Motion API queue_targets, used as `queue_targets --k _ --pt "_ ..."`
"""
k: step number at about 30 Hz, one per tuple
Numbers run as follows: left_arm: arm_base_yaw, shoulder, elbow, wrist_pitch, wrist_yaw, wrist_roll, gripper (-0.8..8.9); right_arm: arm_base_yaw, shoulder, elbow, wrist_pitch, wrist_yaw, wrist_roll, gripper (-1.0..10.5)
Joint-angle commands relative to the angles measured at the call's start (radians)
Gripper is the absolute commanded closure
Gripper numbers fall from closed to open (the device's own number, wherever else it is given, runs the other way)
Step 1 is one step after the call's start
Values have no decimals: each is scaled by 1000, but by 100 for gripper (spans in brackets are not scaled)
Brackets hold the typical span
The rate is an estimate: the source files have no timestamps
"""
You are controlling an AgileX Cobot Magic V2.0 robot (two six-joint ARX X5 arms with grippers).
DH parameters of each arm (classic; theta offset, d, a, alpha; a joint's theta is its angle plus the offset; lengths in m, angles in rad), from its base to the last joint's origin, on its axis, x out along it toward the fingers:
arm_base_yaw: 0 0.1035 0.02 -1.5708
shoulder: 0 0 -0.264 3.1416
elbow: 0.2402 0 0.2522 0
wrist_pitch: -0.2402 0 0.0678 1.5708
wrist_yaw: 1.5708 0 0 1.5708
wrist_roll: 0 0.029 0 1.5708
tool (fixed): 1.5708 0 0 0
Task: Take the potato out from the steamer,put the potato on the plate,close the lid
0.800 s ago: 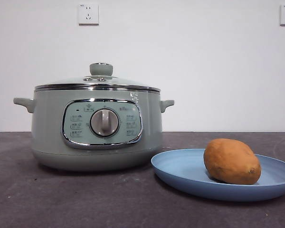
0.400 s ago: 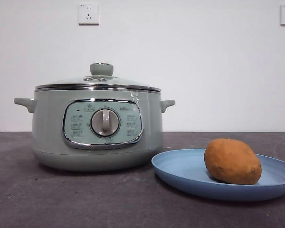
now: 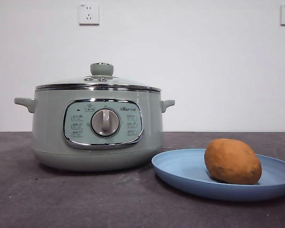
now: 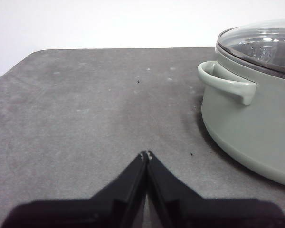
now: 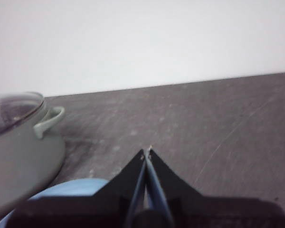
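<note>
The sage-green steamer [image 3: 97,130] stands at the left of the front view with the glass lid [image 3: 98,80] seated on its chrome rim. The orange-brown potato [image 3: 232,161] lies on the light-blue plate [image 3: 180,168] to the steamer's right. My left gripper [image 4: 146,154] is shut and empty above the table, beside the steamer [image 4: 256,123] and its side handle. My right gripper [image 5: 147,151] is shut and empty, with the plate's edge [image 5: 71,187] and the steamer [image 5: 19,142] to one side of it. Neither arm shows in the front view.
The dark grey table [image 3: 85,199] runs to a white wall with two sockets [image 3: 88,14]. The table's edge and rounded corner [image 4: 33,54] show in the left wrist view.
</note>
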Motion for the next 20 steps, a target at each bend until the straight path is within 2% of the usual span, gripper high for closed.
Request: queue_targets --k 1,10,20 --pt "3 -3 -15 1 -1 -3 817 3 -10 -41 12 6 23 947" --pt "3 -3 -15 1 -1 -3 817 3 -10 -69 -86 3 13 947" --pt "3 -3 -15 1 -1 -3 817 3 -10 -69 -81 3 23 946"
